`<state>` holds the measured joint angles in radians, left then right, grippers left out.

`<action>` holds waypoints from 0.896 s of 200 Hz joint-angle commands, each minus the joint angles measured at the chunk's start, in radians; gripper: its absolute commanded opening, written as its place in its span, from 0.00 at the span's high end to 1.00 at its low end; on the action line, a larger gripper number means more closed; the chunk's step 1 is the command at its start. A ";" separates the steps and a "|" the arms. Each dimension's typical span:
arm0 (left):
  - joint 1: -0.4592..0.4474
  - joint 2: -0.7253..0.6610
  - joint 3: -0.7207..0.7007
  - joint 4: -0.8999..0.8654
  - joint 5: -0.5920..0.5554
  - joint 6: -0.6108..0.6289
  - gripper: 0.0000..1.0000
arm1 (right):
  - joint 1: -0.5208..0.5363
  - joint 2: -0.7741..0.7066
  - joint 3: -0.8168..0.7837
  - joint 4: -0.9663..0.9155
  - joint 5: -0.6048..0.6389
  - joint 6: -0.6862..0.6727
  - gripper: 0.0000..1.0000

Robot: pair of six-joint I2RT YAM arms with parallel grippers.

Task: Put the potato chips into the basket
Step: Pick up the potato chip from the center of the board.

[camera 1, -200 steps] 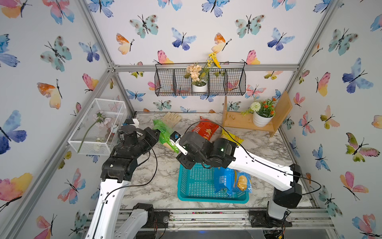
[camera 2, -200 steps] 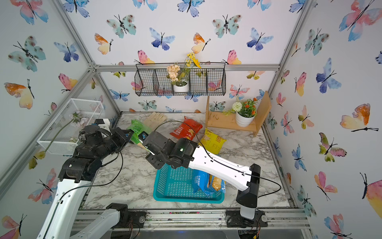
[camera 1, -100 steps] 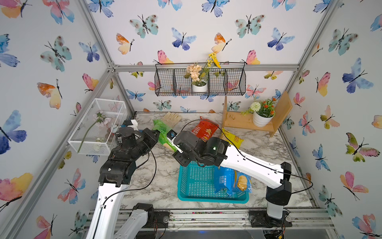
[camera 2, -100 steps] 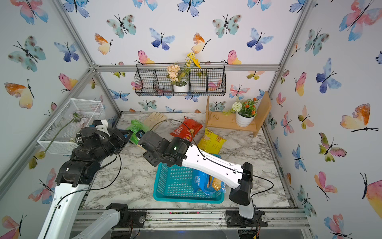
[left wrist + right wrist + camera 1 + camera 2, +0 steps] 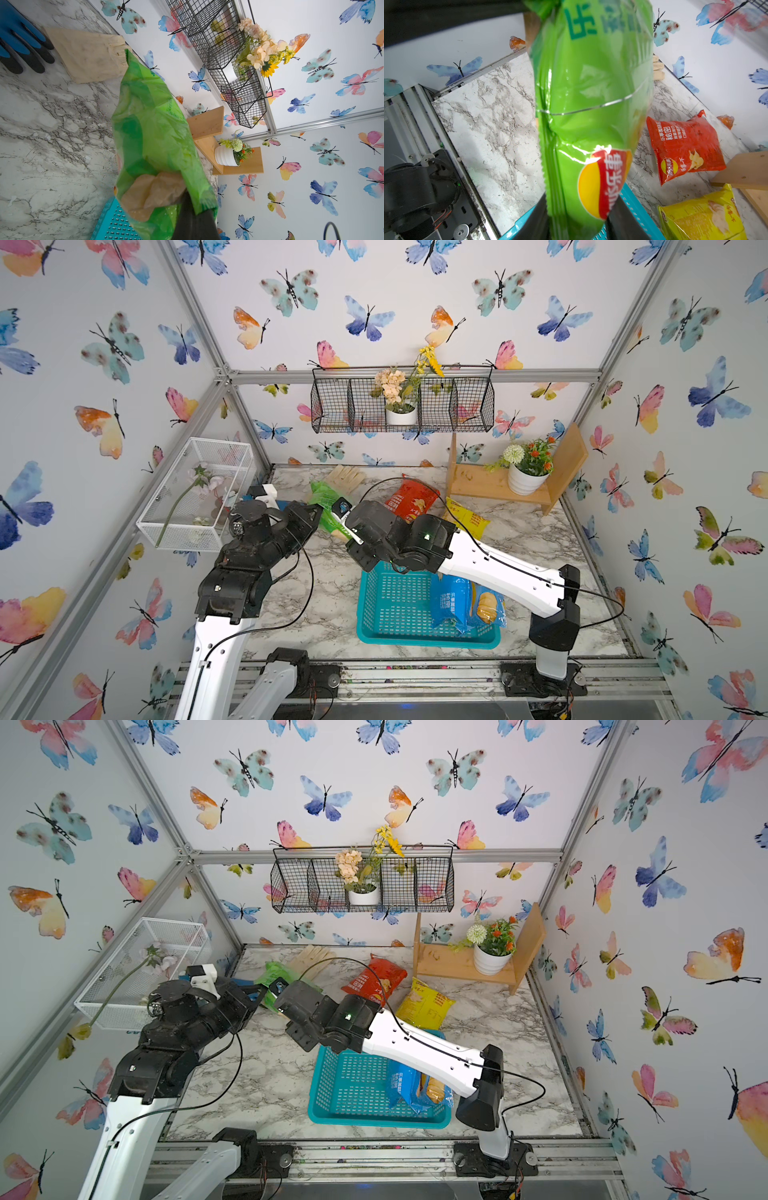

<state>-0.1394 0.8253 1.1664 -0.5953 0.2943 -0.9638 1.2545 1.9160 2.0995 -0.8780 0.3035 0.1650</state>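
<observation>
A green bag of potato chips [image 5: 325,502] [image 5: 272,972] hangs in the air at the back left, held from two sides. My left gripper [image 5: 316,515] [image 5: 185,205] is shut on one end of it. My right gripper [image 5: 337,526] [image 5: 577,220] grips the end with the logo, a finger pressed to each side. The teal basket [image 5: 428,641] [image 5: 374,1121] stands at the front with a dark blue bag [image 5: 451,603] and a light blue bag [image 5: 487,605] in its right part. A red bag [image 5: 409,497] and a yellow bag [image 5: 466,519] lie on the marble behind it.
A beige glove [image 5: 345,477] and a blue glove [image 5: 18,39] lie near the back wall. A white mesh box [image 5: 195,493] hangs on the left wall, and a black wire basket [image 5: 403,406] on the back wall. A wooden shelf [image 5: 478,485] with a flower pot stands back right.
My right gripper has moved a little left and back along the green bag, and its jaws have narrowed onto it. The left gripper has stayed shut on the bag.
</observation>
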 commanded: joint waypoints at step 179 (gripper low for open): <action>-0.001 -0.098 -0.027 -0.062 -0.077 0.164 0.31 | 0.003 -0.425 -0.401 0.189 -0.228 0.360 0.98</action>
<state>-0.1394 0.7555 1.2491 -0.6441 0.2321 -0.8486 1.2545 1.5620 1.7988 -0.7631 0.1070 0.4038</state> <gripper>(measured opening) 0.705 0.058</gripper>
